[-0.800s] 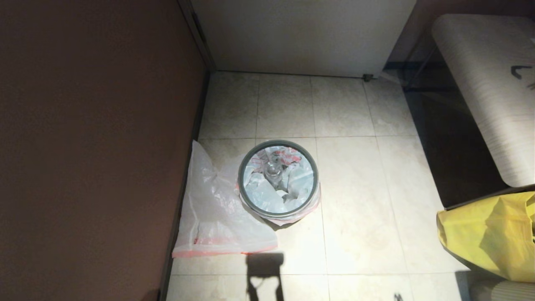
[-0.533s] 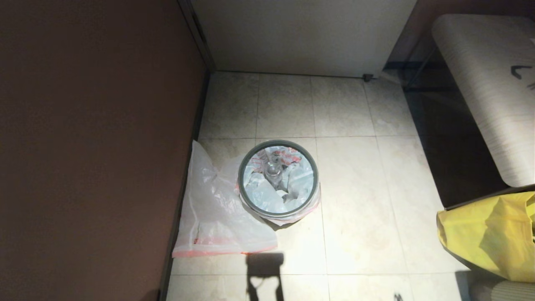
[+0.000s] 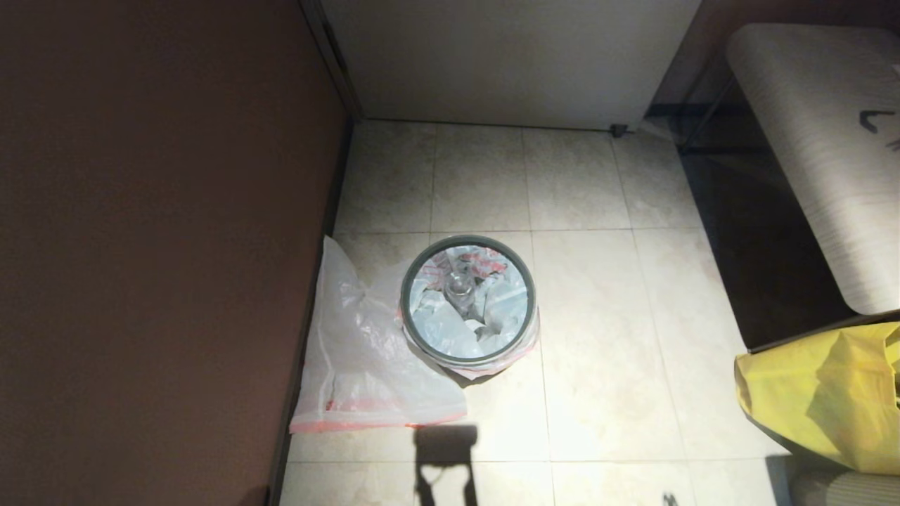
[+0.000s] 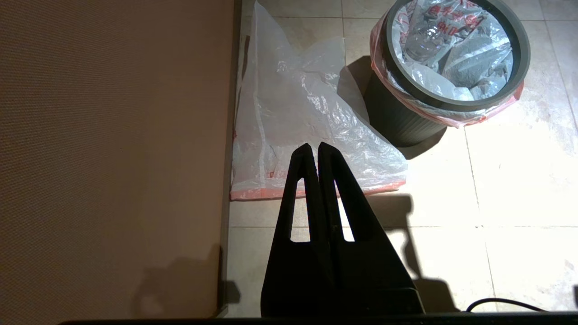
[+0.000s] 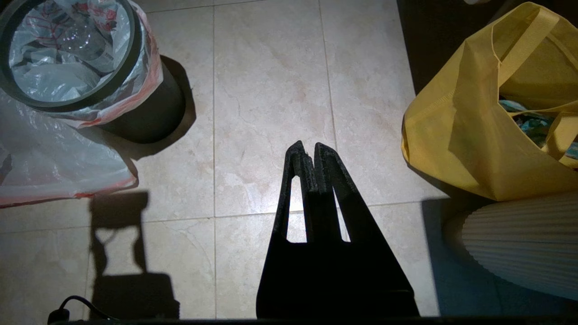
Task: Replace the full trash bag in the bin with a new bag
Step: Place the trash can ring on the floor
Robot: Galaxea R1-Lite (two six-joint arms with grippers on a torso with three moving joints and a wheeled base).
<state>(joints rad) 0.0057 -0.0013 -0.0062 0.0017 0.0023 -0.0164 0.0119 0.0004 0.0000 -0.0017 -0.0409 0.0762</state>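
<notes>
The bin [image 3: 420,348], a small black pail with a grey hoop rim, stands on the tiled floor. Inside it sits the full trash bag [image 3: 460,309], translucent white, its red-pink band folded over the rim, a clear bottle showing on top. The new bag [image 3: 362,365] lies flat on the floor to the bin's left, against the wall. Both arms are out of the head view. My left gripper [image 4: 314,147] hovers shut and empty above the new bag [image 4: 298,104], short of the bin [image 4: 397,122]. My right gripper [image 5: 305,147] is shut and empty over bare tile, right of the bin [image 5: 149,113].
A brown wall [image 3: 155,246] runs along the left. A big yellow bag [image 3: 823,393] stands at the right, beside a ribbed white object [image 5: 519,239]. A pale cushioned seat [image 3: 823,154] is at the back right, and a white cabinet front [image 3: 506,63] lies behind.
</notes>
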